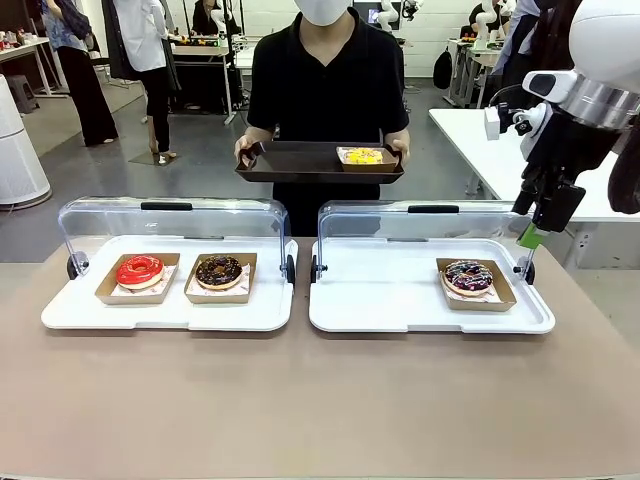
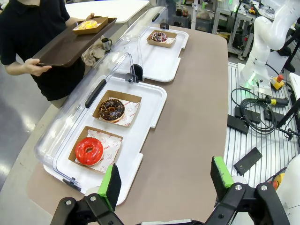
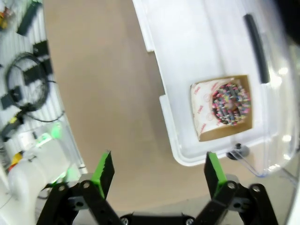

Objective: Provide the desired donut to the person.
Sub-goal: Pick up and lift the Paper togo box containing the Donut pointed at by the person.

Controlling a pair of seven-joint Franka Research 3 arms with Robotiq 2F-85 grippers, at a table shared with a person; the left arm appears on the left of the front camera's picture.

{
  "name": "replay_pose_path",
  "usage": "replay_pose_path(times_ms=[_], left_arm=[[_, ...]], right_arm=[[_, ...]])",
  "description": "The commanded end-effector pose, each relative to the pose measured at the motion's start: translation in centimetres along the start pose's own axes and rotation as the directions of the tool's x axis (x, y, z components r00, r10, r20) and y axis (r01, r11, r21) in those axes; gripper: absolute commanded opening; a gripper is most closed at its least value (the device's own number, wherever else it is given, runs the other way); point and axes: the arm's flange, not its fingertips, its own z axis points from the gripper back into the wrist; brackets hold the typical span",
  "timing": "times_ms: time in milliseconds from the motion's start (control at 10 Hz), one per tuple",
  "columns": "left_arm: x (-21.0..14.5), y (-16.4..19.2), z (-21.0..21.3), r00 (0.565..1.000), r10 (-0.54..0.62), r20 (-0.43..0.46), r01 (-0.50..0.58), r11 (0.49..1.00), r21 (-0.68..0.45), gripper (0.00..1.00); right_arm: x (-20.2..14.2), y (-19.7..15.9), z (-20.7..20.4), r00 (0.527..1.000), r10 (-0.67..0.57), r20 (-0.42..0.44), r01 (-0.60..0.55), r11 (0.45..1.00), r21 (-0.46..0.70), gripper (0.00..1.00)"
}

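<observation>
Over the desk (image 1: 320,400), beside the end of the left white tray (image 2: 154,101), the left fingers (image 2: 110,185) are spread wide with nothing between them. From that wrist, the nearest thing on the tray is a red-glazed donut (image 2: 89,151) in a brown paper boat. Beyond it is a chocolate donut (image 2: 111,109) in its own boat. Both lie under a raised clear lid (image 2: 79,93).

On the other side, the right fingers (image 3: 104,171) are also spread and empty. They hang in the air near the far right corner of the right white tray (image 1: 390,300), close to its lid's hinge. A dark donut with coloured sprinkles (image 3: 230,104) sits in a boat near that end of the tray, apart from the fingers. The right clear lid (image 1: 430,220) is tipped up behind it.

At the far edge of the desk stands the person (image 1: 325,90) in a black T-shirt. Both hands hold a dark tray (image 1: 300,165) level at waist height, behind the gap between the two lids. A yellow-topped donut (image 1: 362,156) in a paper boat rests at the tray's end, towards the robot's right.
</observation>
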Motion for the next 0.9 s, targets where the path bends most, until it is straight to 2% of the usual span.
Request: replay_pose_path(times_ms=[0, 200, 400, 700, 800], left_arm=[[0.0, 0.0, 0.1, 1.0, -0.015, 0.02, 0.015, 1.0, -0.003, 1.0], [0.0, 0.0, 0.1, 1.0, -0.015, 0.02, 0.015, 1.0, -0.003, 1.0], [0.0, 0.0, 0.1, 1.0, -0.015, 0.02, 0.015, 1.0, -0.003, 1.0], [0.0, 0.0, 0.1, 1.0, -0.015, 0.02, 0.015, 1.0, -0.003, 1.0], [0.0, 0.0, 0.1, 1.0, -0.015, 0.02, 0.015, 1.0, -0.003, 1.0]], right_arm=[[-3.6, -2.1, 1.8, 0.975, 0.018, 0.221, -0.021, 1.0, 0.011, 1.0], [-8.8, -4.8, 2.9, 0.888, -0.004, 0.459, 0.004, 1.0, 0.001, 1.0], [-14.3, -6.9, 2.7, 0.766, 0.023, 0.643, -0.016, 1.0, -0.018, 1.0], [-20.7, -8.0, 1.4, 0.646, 0.115, 0.755, -0.11, 0.992, -0.057, 1.0], [-22.1, -8.1, 0.9, 0.631, 0.135, 0.764, -0.128, 0.989, -0.068, 1.0]])
